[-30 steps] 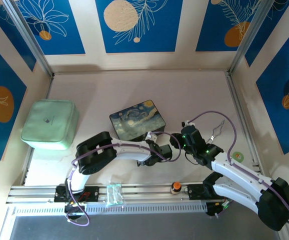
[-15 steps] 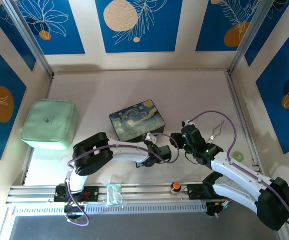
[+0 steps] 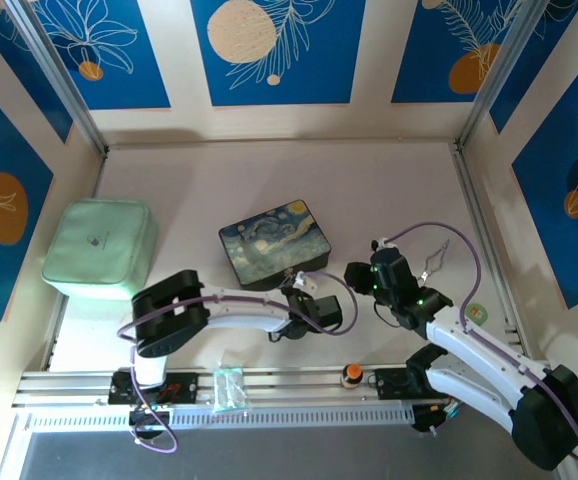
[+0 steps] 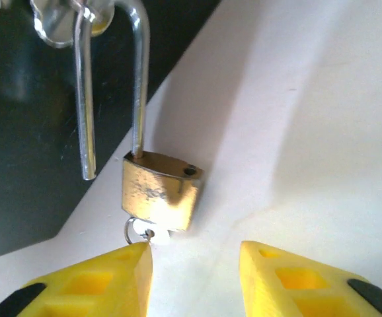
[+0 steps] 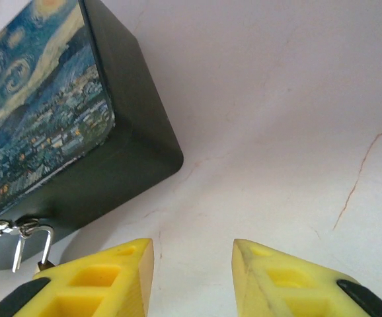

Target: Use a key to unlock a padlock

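Note:
The brass padlock [image 4: 159, 190] hangs by its silver shackle [image 4: 139, 79] from the hasp of the dark painted box [image 3: 274, 240]. One shackle leg sits in the body; the other ends free beside it, and an empty hole shows on the body's top. The small silvery key [image 4: 149, 233] pokes out under the body with a thin ring. My left gripper [image 4: 194, 254] is open just below the lock, its left fingertip [image 4: 128, 264] next to the key. My right gripper [image 5: 192, 254] is open over bare table right of the box [image 5: 78, 145]; the padlock [image 5: 43, 265] is small at its lower left.
A mint-green case [image 3: 99, 248] lies at the table's left. An orange-topped knob [image 3: 351, 374] sits on the front rail. Thin wire loops [image 3: 434, 262] lie right of my right gripper [image 3: 364, 275]. My left gripper [image 3: 314, 312] is at the box's near corner.
The left arm's elbow has swung left and lower, and its gripper has drawn back slightly from the box. The right gripper has shifted a little to the right.

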